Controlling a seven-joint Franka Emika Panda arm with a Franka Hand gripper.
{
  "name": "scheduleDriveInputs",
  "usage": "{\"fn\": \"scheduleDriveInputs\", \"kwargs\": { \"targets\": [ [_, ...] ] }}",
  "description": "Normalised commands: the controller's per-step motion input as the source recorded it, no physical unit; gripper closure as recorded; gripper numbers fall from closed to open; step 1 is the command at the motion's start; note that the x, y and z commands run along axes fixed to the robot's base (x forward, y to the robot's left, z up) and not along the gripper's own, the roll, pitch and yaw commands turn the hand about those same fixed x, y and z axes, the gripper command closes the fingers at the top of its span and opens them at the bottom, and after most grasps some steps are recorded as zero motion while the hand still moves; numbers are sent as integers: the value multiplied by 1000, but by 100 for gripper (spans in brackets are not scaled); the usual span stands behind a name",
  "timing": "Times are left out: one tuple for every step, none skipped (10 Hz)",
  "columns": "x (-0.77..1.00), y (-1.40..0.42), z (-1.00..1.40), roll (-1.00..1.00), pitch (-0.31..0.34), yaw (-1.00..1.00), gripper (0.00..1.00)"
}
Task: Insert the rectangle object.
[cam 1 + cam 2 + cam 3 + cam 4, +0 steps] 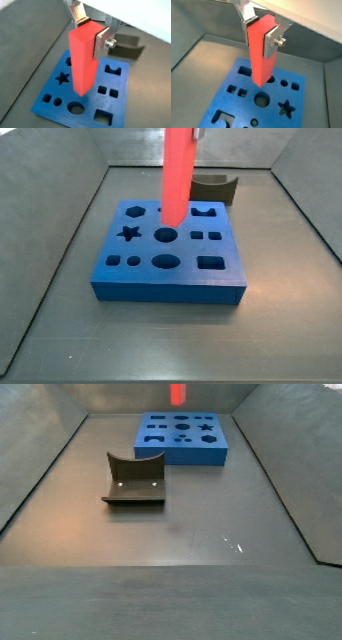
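Note:
My gripper (pixel 91 32) is shut on the upper end of the rectangle object (pixel 83 60), a long red-orange bar, which hangs upright. It shows in both wrist views (pixel 260 50). Its lower end is over the blue block (pixel 107 107) with shaped holes, near the round hole (pixel 167 233). I cannot tell whether it touches the block. In a side view the bar (pixel 177 173) stands over the block's middle (pixel 201 270). In a side view only the bar's lower end (pixel 178 394) shows, above the block (pixel 187 446); the gripper is out of frame there.
A dark grey curved piece (pixel 134 479) stands on the floor beside the block; it also shows in a side view (pixel 214 190) and a wrist view (pixel 127 47). Grey walls (pixel 54 238) enclose the floor on all sides.

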Motion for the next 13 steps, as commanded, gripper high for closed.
{"fn": "scheduleDriveInputs", "kwargs": {
  "targets": [
    [0, 0, -289, 0, 0, -1000, 100],
    [77, 0, -277, 0, 0, -1000, 100],
    [317, -34, -240, 0, 0, -800, 100],
    [511, -83, -209, 0, 0, -611, 100],
    [677, -203, -154, 0, 0, -414, 100],
    [789, -363, -114, 0, 0, -249, 100],
    [803, -429, -100, 0, 0, -206, 100],
    [734, -440, -91, 16, 0, -266, 100],
    [400, -369, -83, 26, 0, -589, 100],
    [60, -289, -111, 41, -4, -897, 100],
    [40, -183, -137, 77, -4, -940, 100],
    [31, -137, -140, 87, -4, -963, 100],
    [34, -134, -134, 86, -4, -963, 100]
  ]
}}
